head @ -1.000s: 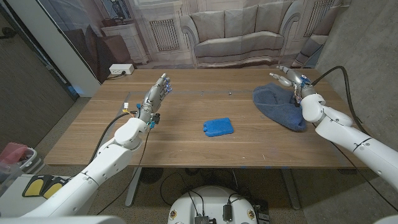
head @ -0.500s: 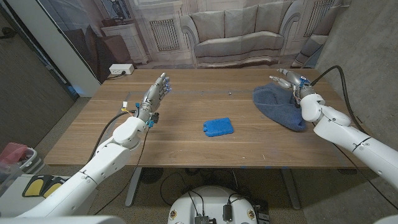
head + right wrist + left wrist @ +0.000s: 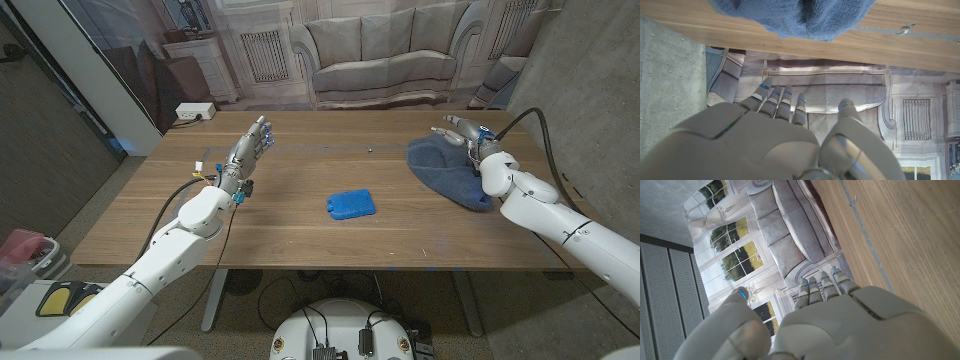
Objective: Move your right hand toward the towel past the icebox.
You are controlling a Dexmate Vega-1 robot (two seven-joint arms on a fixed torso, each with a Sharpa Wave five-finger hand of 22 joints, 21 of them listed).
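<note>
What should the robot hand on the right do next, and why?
Probably lower a little onto the blue towel. The right robot hand is open above the towel's far edge, already well past the blue icebox, and holds nothing.

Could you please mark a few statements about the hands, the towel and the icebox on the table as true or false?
1. The blue icebox lies near the middle of the wooden table. True.
2. The right hand grips the icebox. False: it holds nothing, fingers apart, over the far edge of the blue towel.
3. The towel lies on the robot's right side of the table. True.
4. The left hand holds the towel. False: it is empty, on the robot's left side of the table, far from the towel.
5. The icebox sits on top of the towel. False: it rests on bare wood, apart from the towel.
</note>
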